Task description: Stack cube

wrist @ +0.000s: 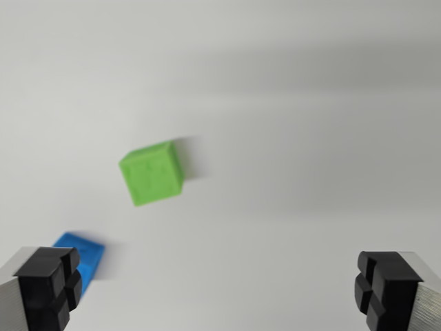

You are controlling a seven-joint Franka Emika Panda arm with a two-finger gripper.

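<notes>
A green cube (152, 172) lies on the white surface, left of the wrist view's middle and slightly turned. A blue cube (84, 258) lies lower left, partly hidden behind the left finger (47, 286). My gripper (217, 289) hangs above the surface with its two black-padded fingers far apart at the bottom corners, open, with nothing between them. Both cubes sit toward the wrist view's left of the gap; the green one is farther up the picture. The picture is blurred.
A plain white table surface (310, 138) fills the view, crossed by faint soft shadows near the top.
</notes>
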